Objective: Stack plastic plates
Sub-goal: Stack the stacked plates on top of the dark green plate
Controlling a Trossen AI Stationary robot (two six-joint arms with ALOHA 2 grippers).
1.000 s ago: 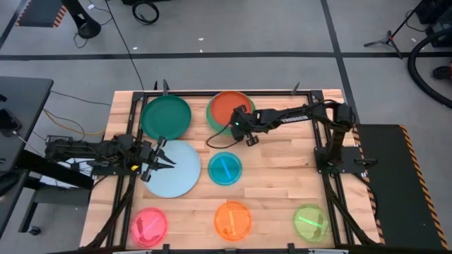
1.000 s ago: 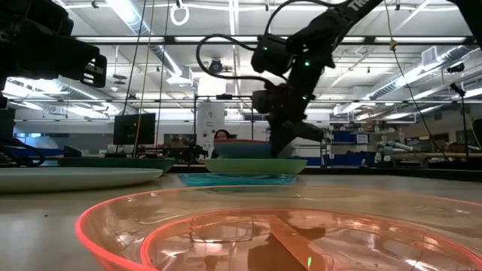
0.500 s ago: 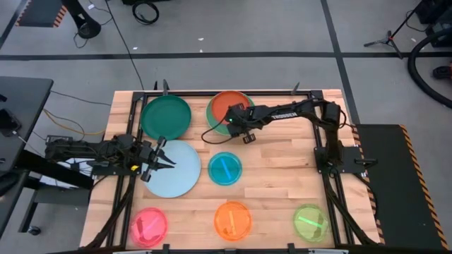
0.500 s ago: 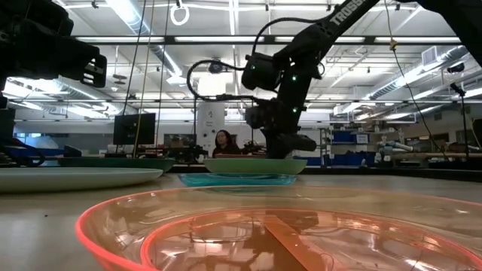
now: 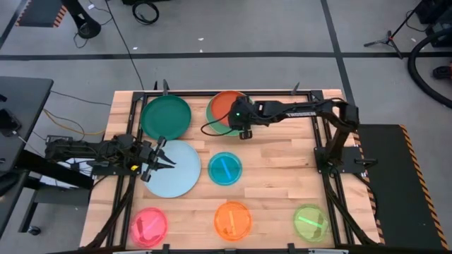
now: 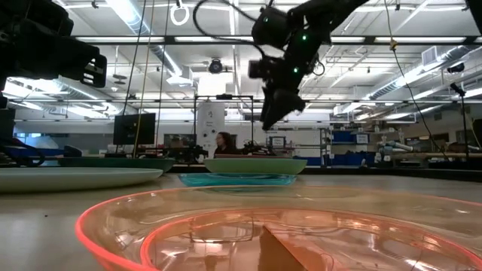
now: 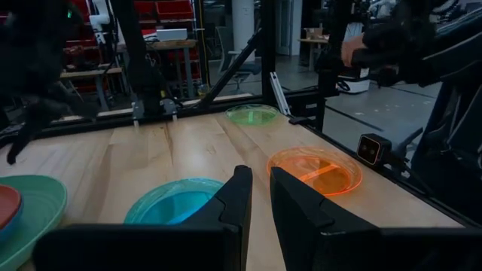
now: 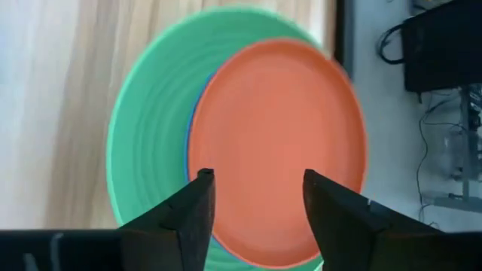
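At the far middle of the table a red-orange plate point(image 5: 224, 104) lies on a blue plate point(image 8: 192, 143), which lies on a light green plate point(image 8: 147, 135). My right gripper point(image 8: 256, 181) hangs open above this stack point(image 6: 256, 165), fingers pointing down, clear of it. A dark green plate point(image 5: 166, 116) lies left of the stack. A pale blue plate point(image 5: 175, 169) lies flat nearer. My left gripper point(image 7: 257, 197) hovers over its left part, a narrow gap between the fingers and nothing in it.
A small teal plate point(image 5: 224, 168) lies at the table's middle. Pink point(image 5: 149, 226), orange point(image 5: 233, 220) and lime point(image 5: 309, 222) small plates line the near edge. A black frame point(image 5: 321, 141) runs around the table. A person point(image 6: 224, 143) sits far behind.
My right gripper has gone down with the red-orange plate onto the stack, let go of it, and risen clear above it, moving slightly toward the far edge. The plate now lies flat on the stack.
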